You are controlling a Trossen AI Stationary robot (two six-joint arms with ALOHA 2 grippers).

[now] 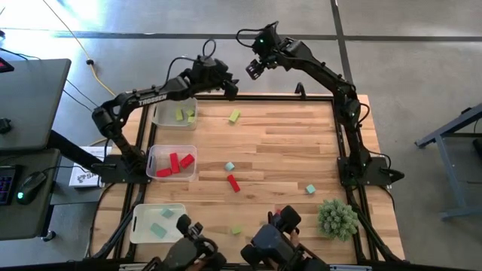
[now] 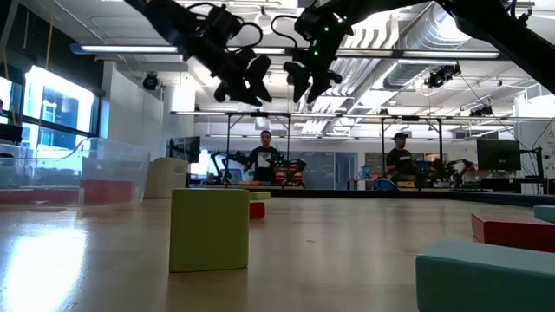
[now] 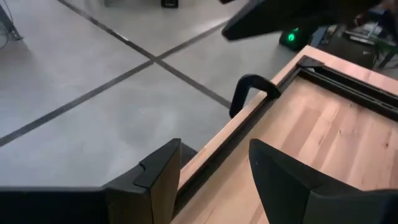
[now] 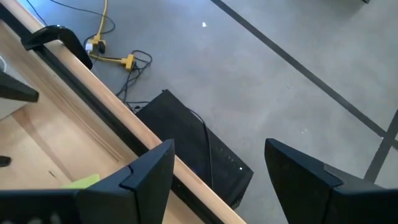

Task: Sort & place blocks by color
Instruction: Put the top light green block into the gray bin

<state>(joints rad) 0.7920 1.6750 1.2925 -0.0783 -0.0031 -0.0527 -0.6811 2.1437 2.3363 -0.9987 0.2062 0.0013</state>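
Near the far table edge, the empty, spread left gripper (image 1: 230,89) hovers closest to the slanted yellow-green block (image 1: 235,117), the right gripper (image 1: 252,70) gaping too.

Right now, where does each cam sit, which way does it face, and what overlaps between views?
High: overhead, straight down on the table; both arms, left gripper, right gripper at the far edge.
Low: table height, looking level into the room; yellow-green block close, both grippers overhead.
Left wrist: past its own open jaws at the table's edge, a black clamp and floor.
Right wrist: past its own open jaws at the table's edge and floor.
Shared: both wrist views see the table's edge and grey floor.
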